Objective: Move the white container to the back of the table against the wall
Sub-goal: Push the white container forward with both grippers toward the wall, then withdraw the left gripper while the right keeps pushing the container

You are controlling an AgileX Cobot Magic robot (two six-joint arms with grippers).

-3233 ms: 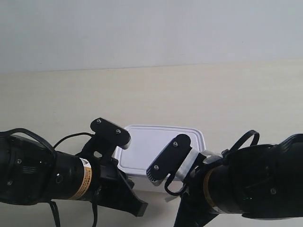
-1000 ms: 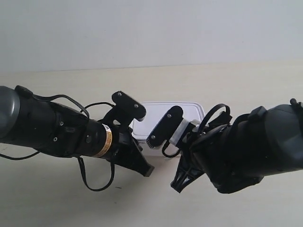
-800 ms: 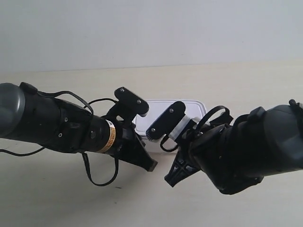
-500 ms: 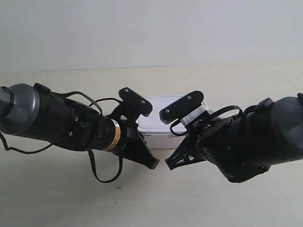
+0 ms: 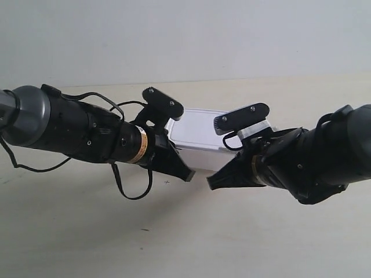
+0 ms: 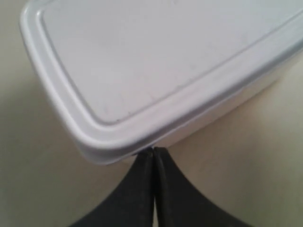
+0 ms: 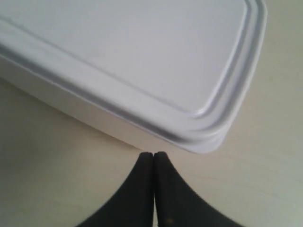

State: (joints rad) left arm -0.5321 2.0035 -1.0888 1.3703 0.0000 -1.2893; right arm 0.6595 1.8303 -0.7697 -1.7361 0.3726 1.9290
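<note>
The white container (image 5: 200, 130) sits lid-on on the pale worktop (image 5: 174, 231), a little toward 12 o'clock from the middle of the exterior view. A strip of bare surface lies between it and the wall (image 5: 185, 40) at 12 o'clock. The arm at the exterior view's left (image 5: 81, 133) reaches in from 9 o'clock to the box's near corner on that side. The arm at the exterior view's right (image 5: 313, 162) comes in from 3 o'clock to the other near corner. In the left wrist view the left jaws are pressed together with nothing between them, their tips touching the container (image 6: 156, 66) under its lid rim, close to a rounded corner. In the right wrist view the right jaws are likewise closed on nothing, their tips at the side wall of the container (image 7: 142, 56) near a corner; I cannot tell whether they touch it.
</note>
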